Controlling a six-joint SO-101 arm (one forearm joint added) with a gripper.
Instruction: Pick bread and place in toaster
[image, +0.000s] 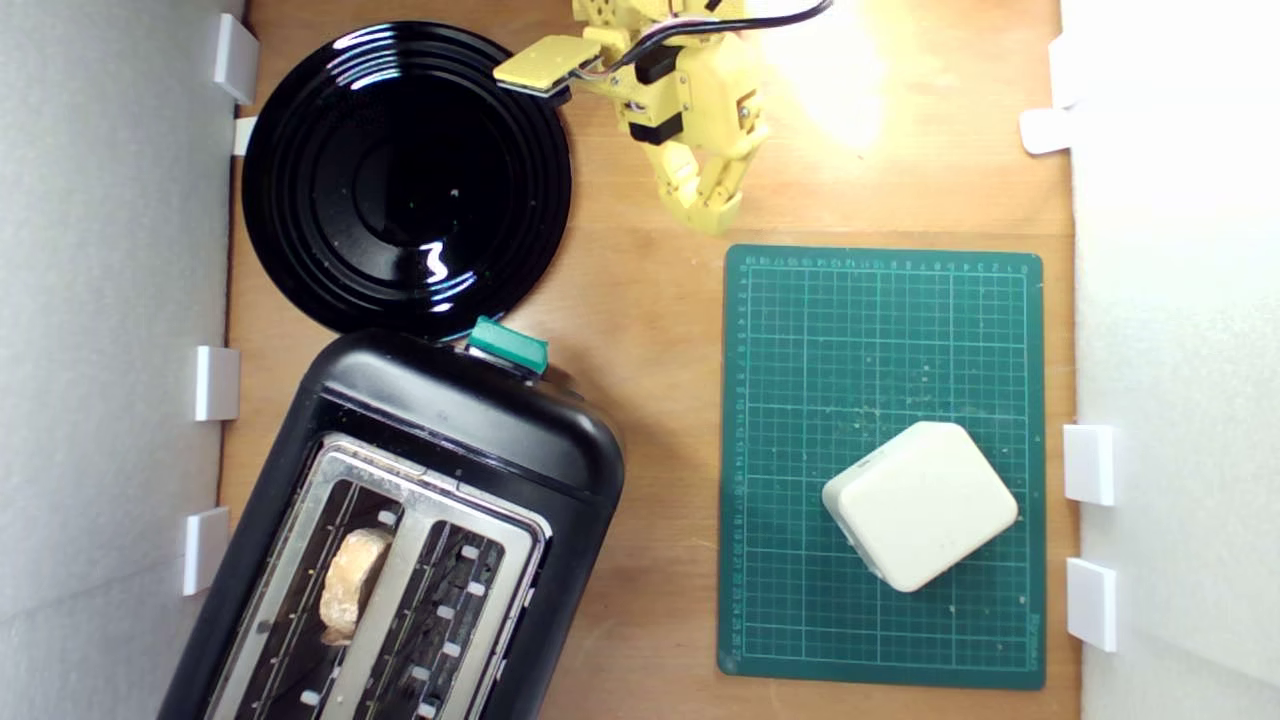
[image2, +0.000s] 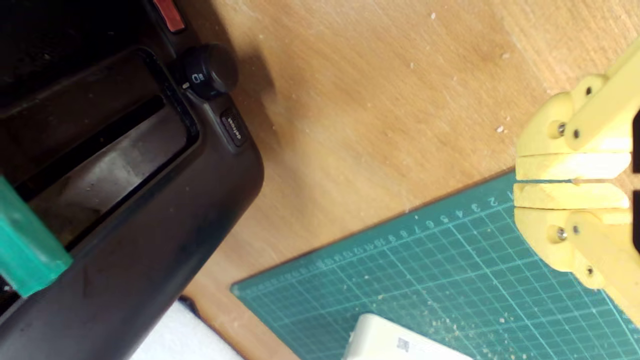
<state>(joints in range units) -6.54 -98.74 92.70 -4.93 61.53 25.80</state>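
The bread, a pale slice with a tan crust, stands on edge in the slot of the toaster nearer the exterior view's left. The toaster is black with a silver top plate and a teal lever; it fills the exterior view's lower left. My yellow gripper hangs at the top centre, well away from the toaster, above bare wood just past the mat's far edge. Its fingers lie pressed together with nothing between them. The wrist view shows the toaster's side and its lever, not the bread.
A glossy black plate lies at the exterior view's upper left, touching the toaster's far end. A green cutting mat covers the right half, with a white rounded block on it. White foam walls and clips border the wooden table.
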